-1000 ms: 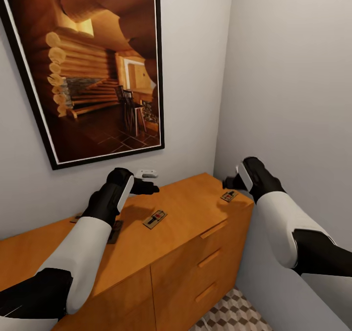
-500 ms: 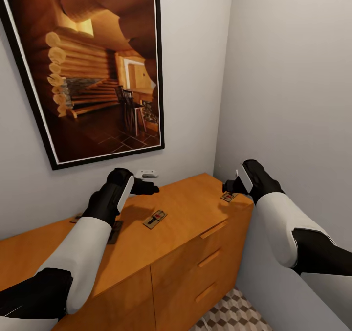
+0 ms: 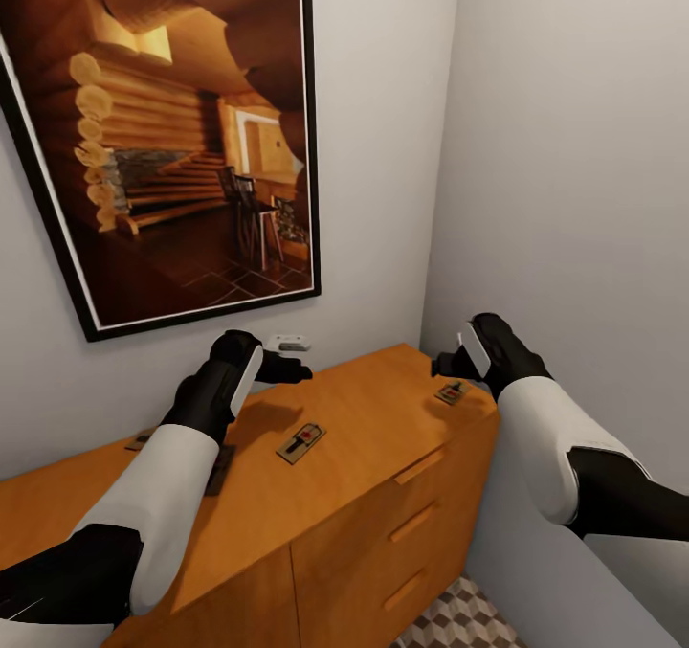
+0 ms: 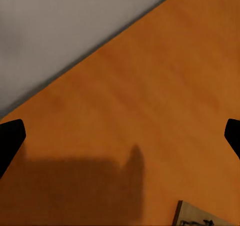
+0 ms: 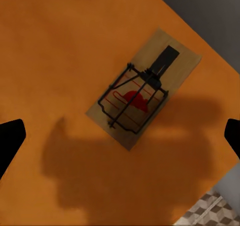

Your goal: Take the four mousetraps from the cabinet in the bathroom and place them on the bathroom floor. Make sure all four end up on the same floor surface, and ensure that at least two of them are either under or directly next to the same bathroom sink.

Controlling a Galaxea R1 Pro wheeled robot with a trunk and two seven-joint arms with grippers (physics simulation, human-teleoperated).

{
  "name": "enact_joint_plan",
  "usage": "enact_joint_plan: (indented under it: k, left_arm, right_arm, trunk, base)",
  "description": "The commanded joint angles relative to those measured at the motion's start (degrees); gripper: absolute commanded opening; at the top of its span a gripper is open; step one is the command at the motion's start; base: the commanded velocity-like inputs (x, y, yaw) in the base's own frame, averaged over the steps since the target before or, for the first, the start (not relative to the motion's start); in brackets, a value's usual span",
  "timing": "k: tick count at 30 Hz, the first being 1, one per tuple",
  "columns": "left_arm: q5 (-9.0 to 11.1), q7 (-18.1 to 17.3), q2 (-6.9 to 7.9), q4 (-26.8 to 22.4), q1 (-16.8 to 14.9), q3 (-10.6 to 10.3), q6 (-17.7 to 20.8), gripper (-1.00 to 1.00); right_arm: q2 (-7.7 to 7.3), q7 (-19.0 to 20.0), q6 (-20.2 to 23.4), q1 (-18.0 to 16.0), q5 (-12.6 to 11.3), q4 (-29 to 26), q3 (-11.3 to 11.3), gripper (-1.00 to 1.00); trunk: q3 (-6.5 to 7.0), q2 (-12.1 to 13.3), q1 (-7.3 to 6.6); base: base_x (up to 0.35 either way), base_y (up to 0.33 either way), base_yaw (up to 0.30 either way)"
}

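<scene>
Right gripper [image 5: 120, 131] is spread wide above a flat mousetrap [image 5: 143, 87] near the smooth orange cabinet top's [image 3: 373, 409] right-hand corner edge. Left gripper [image 4: 120, 131] is held open over bare wood, centre-left.

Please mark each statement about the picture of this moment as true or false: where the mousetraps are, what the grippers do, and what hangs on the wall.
1. A mousetrap lies flat on the cabinet top below the right gripper. True.
2. The right gripper is shut on that mousetrap. False: its fingers stand wide apart and the trap lies untouched between them.
3. The left gripper is open over bare wood, with only a corner of another mousetrap in its wrist view. True.
4. All the mousetraps are already on the tiled floor. False: those in view lie on the cabinet top.
5. A framed picture of a log interior hangs on the wall above the cabinet. True.
</scene>
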Motion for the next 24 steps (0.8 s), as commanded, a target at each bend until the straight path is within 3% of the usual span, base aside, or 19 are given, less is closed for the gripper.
enact_joint_plan:
  k: [1, 13, 24]
  left_arm:
    - [-0.1, -0.2, 0.01, 0.0, 0.0, 0.0, 0.2, 1.00]
    - [0.0, -0.2, -0.01, 0.1, 0.0, 0.0, 0.2, 1.00]
    - [0.0, -0.2, -0.01, 0.1, 0.0, 0.0, 0.2, 1.00]
  right_arm:
    - [0.21, -0.4, 0.1, 0.0, -0.1, -0.1, -0.4, 1.00]
    - [0.69, -3.8, -0.8, 0.0, -0.1, -0.1, -3.0, 1.00]
    - [0.73, -5.5, -1.9, 0.0, -0.1, 0.0, -3.6, 1.00]
  trunk:
    - [-0.07, 0.0, 0.00]
    - [-0.07, 0.0, 0.00]
    - [-0.07, 0.0, 0.00]
  base:
    - [0.041, 0.000, 0.000]
    - [0.030, 0.000, 0.000]
    - [0.117, 0.000, 0.000]
